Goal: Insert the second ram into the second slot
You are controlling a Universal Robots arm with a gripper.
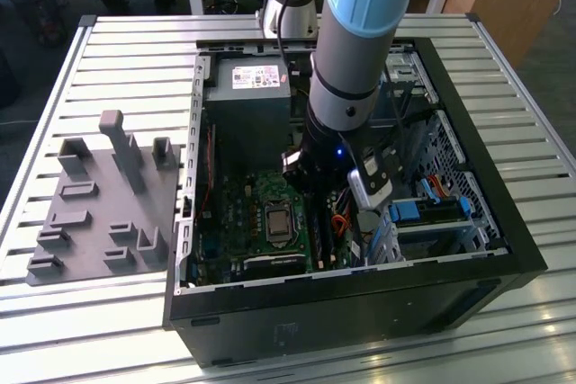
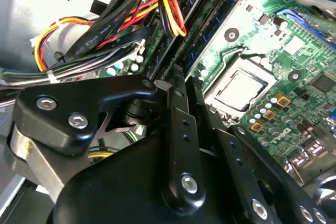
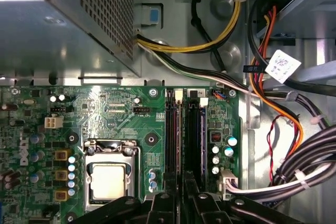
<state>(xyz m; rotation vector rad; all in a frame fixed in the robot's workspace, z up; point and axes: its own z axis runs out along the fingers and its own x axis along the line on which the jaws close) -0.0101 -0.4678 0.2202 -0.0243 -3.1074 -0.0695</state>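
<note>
Inside the open computer case (image 1: pixel 504 249), my gripper (image 1: pixel 315 188) hangs low over the motherboard (image 1: pixel 243 213), at the end of the two memory slots (image 3: pixel 184 129) beside the CPU socket (image 3: pixel 107 179). Both slots hold a stick standing on edge. In the second wrist view a thin blue ram (image 2: pixel 212 24) with dark chips stands in a slot just beyond the gripper (image 2: pixel 186 85). The black fingers (image 3: pixel 172 198) stand close together with only a thin gap, part open, right over the slots' near end in both wrist views. I cannot tell whether they touch a stick.
A bundle of coloured and black cables (image 3: pixel 283 129) runs along the slots on the side away from the socket. The power supply (image 1: pixel 247 87) fills the case's far left corner. Blue drive-bay clips (image 1: pixel 409 211) sit at the exterior view's right. A grey holder plate (image 1: pixel 99 204) lies outside the case.
</note>
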